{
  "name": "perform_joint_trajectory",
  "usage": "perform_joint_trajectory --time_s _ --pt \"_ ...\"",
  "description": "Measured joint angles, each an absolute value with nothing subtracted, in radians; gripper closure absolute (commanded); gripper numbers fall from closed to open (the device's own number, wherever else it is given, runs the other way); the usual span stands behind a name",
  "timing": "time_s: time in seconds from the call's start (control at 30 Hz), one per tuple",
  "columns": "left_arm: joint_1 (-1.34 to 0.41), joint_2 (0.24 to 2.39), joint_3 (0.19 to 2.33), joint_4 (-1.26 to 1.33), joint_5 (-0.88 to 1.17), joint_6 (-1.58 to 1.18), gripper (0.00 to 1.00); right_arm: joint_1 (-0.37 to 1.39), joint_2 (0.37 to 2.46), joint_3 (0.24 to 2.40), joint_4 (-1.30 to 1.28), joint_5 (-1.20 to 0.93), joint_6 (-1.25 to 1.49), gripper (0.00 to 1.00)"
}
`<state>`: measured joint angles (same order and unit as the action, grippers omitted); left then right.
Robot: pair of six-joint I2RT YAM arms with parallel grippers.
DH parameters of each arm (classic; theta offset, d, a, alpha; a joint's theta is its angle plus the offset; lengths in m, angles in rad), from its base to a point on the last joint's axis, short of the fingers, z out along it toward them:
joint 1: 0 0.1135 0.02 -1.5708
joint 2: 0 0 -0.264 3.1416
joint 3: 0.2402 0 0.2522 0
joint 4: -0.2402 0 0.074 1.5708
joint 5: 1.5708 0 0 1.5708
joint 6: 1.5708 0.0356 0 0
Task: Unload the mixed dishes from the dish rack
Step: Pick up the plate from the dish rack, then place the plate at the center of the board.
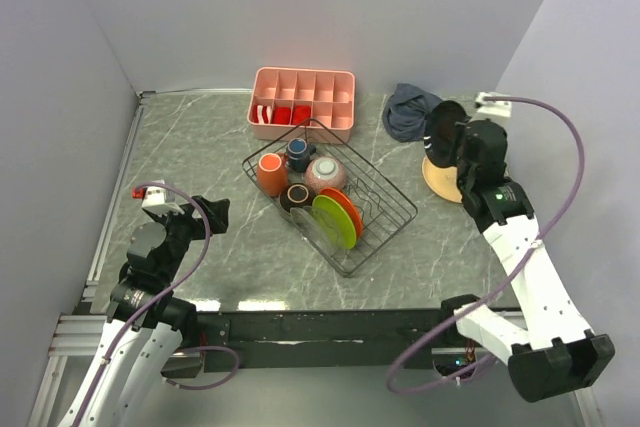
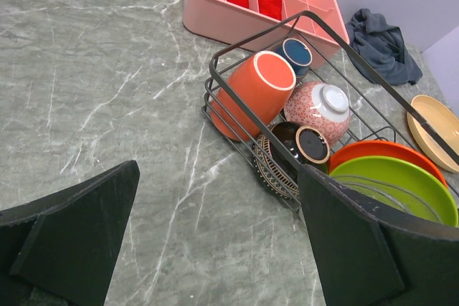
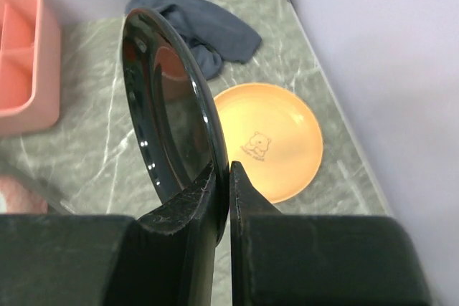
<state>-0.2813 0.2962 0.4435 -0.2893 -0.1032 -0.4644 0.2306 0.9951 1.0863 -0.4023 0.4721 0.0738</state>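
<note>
Two risks while pinching black plate (image 3: pixel 161 105) by rim in right gripper (image 3: pixel 222 177), upright above tan plate (image 3: pixel 280 141): pivoting in grip, chipping on release. Holding left gripper (image 1: pixel 205 215) wide open near dish rack (image 1: pixel 385 222).

Left gripper (image 2: pixel 219 198) hangs with jaws spread wide, nothing between them. Right gripper (image 3: pixel 224 177), arm reaching forward, pinches the lower rim of a dark plate (image 3: pixel 161 105), apparently upright above its fingertips.

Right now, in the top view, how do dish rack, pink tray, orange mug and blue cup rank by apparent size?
Largest first: dish rack, pink tray, orange mug, blue cup.
</note>
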Motion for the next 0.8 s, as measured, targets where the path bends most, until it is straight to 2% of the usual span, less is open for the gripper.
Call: perform_joint_trajectory --time_s 0.4,0.8 --pt "-0.281 0.296 0.443 -0.289 -0.104 -0.464 0.01 -0.250 1.100 0.915 -0.282 0.140 0.452 1.00" --pt "-0.281 0.299 0.443 -0.290 -0.105 -0.464 0.01 -0.402 1.338 0.849 -0.109 -0.068 0.683 1.00"
